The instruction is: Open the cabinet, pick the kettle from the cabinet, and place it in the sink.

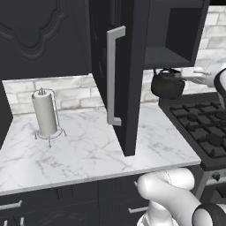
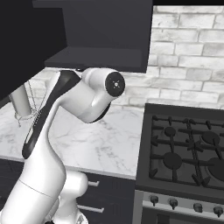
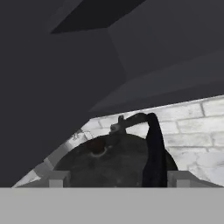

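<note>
The cabinet [image 1: 176, 26] stands open, its door [image 1: 132, 88] with the long silver bar handle [image 1: 114, 75] swung out over the counter. The glossy black kettle [image 1: 167, 85] hangs in the air just below and in front of the cabinet's shelf [image 1: 162, 57], off any surface. My gripper [image 1: 182, 76] reaches in from the right and is shut on the kettle, jaws wide around its body. In the hand view the kettle [image 3: 105, 159] sits between my fingertips [image 3: 58, 178], its arched handle [image 3: 153, 148] rising at the right. The sink is out of view.
A paper towel holder [image 1: 45, 114] stands at the back left of the white marble counter [image 1: 88, 150]. A black gas stove [image 1: 198, 123] lies right of the counter, under the kettle's side. My arm's elbow [image 2: 105, 92] sits below the cabinet underside [image 2: 100, 59].
</note>
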{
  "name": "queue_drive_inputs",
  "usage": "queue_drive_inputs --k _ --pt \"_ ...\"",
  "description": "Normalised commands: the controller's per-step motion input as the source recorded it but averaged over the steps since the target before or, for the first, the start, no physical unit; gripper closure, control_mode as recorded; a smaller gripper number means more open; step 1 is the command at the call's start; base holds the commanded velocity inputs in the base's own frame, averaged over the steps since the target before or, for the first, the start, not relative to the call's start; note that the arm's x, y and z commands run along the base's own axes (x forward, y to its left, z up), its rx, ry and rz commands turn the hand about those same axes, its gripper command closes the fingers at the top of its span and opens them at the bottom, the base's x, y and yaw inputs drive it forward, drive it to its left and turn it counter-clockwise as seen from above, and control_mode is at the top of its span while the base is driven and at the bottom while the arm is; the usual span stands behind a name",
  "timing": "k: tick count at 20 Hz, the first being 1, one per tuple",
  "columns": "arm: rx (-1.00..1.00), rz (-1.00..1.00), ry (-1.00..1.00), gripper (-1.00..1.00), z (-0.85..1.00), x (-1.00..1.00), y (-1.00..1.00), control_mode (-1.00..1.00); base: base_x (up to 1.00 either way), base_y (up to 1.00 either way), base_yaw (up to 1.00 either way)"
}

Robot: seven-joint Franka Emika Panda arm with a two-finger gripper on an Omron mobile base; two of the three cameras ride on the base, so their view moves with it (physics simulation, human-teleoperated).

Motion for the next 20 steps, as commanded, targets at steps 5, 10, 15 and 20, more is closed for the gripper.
queue_drive_inputs --k 5,10,15,20 --pt "-0.15 0.1 0.0 1.0 -0.25 -0.13 0.15 -1.0 0.0 0.0 0.0" --pt "-0.08 0.1 0.0 1.0 -0.2 -0.04 0.13 -1.0 0.0 0.0 0.0" --pt "0.0 0.07 0.0 1.0 -0.26 -0.02 0.17 -1.0 0.0 0.0 0.0" --pt "0.0 0.03 0.0 1.0 -0.21 0.0 0.1 -1.0 0.0 0.0 0.0"
